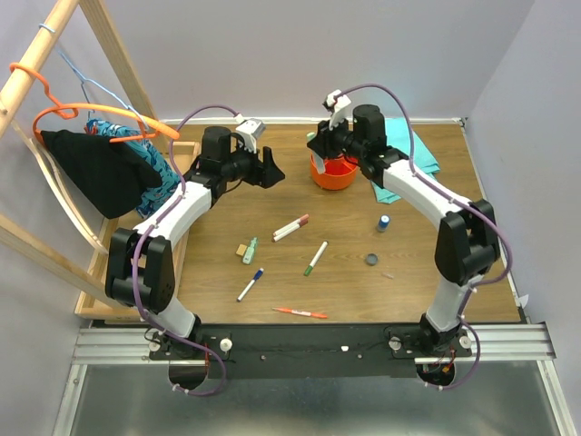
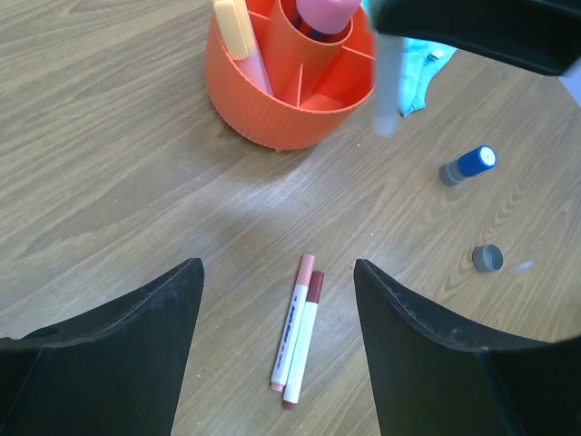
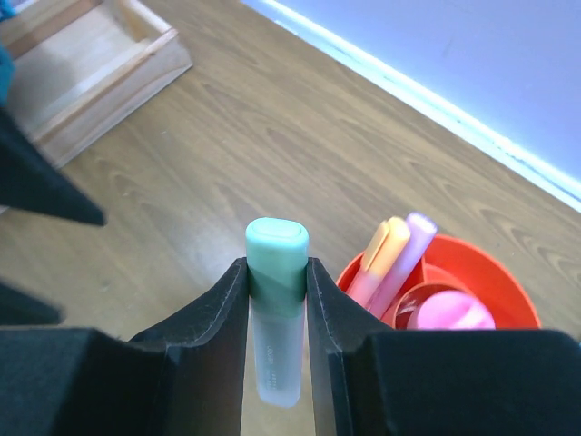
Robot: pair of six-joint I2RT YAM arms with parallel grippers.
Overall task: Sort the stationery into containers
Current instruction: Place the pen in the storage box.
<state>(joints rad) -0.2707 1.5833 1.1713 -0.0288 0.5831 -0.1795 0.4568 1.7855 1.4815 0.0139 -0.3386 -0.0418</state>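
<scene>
- Sorting across a wooden table [image 1: 227, 263], with pens and markers lying loose between the arms.
- Standing far-centre, orange tub [image 2: 272, 109], with pastel highlighters in the outer compartments and a pink bottle [image 3: 451, 312] in the central cup.
- Right claw [image 3: 276, 282] clamped on a mint-capped highlighter [image 3: 277, 354], cap-up beside the tub, probably for dropping in.
- Left claw [image 2: 277, 265] spread wide and empty, hovering above two markers [image 2: 298, 331], seemingly lining up a pick.
- Blue-capped bottle [image 2: 467, 165] and dark disc [image 2: 487, 257] lying apart, unsorted.

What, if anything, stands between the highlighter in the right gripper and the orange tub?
Nothing visible. The right gripper holds the mint-capped highlighter close by the orange tub, with only air between. Two highlighters and a pink bottle fill some compartments; others look free.
</scene>
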